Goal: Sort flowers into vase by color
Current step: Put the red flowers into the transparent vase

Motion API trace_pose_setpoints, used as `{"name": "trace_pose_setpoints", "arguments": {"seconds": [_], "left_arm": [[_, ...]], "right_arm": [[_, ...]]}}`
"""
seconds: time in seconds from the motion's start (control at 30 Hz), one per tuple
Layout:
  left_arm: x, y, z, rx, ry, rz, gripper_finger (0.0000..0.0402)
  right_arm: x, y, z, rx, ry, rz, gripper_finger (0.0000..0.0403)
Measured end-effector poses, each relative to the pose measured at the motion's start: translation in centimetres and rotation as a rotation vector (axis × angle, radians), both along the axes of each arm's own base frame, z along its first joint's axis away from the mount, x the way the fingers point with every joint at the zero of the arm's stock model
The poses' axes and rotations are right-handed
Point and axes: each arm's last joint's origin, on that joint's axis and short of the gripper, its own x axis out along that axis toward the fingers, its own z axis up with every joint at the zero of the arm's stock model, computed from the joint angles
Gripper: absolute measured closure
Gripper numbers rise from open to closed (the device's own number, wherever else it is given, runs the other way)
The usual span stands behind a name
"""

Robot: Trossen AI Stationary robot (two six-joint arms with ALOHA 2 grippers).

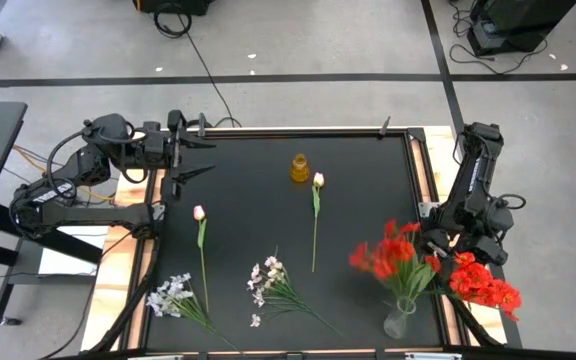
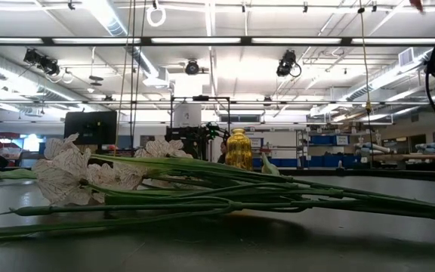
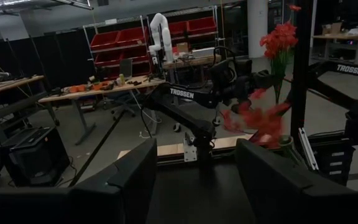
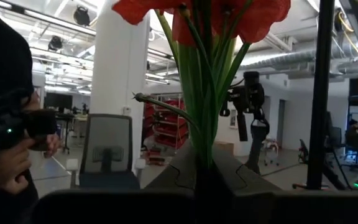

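Two arms, one busy. Landmark: clear vase (image 1: 400, 318) at the table's (image 1: 258, 170) near right corner, already holding one red bunch (image 1: 393, 254).

Going left to right from there:
- left gripper (image 1: 190, 158), far-left corner of the table, well apart from the vase, fingers spread wide, nothing between them, parked.
- white spray (image 1: 171, 296) far left of the vase on the near edge; pink tulip (image 1: 199, 213) just beyond it, stem running front to back.
- second white spray (image 1: 266, 280) midway to the vase, stems angled toward it.
- small yellow vase (image 1: 300, 167) far side of the table, a second pink tulip (image 1: 318, 180) just beside it, stem also front to back.
- right gripper (image 1: 446, 243) just beyond and right of the clear vase, clenched on the stems (image 4: 205, 93) of a second red bunch (image 1: 485, 282), which hangs off the table's right edge beside the vase.

Key relation: in the right wrist view the stems run straight out along the fingers, blossoms at the far end. The right arm is by far the nearer one, so it likely delivers, after turning the bunch stem-down toward the vase mouth.
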Motion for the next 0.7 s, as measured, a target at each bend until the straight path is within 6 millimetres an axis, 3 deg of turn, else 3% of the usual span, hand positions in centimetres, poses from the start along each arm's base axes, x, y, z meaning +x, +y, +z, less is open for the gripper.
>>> {"name": "trace_pose_setpoints", "arguments": {"seconds": [0.17, 0.53, 0.7], "left_arm": [[0.0, 0.0, 0.0, 0.0, 0.0, 0.0, 0.0177], [0.0, 0.0, 0.0, 0.0, 0.0, 0.0, 0.0177], [0.0, 0.0, 0.0, 0.0, 0.0, 0.0, 0.0177]], "right_arm": [[0.2, 0.1, -0.3, -0.028, 0.024, -0.065, 0.0382], [1.6, -2.5, 0.4, 0.045, 0.096, -0.564, 0.0383], [2.6, -4.2, 0.3, 0.264, 0.259, -0.808, 0.0383]]}}
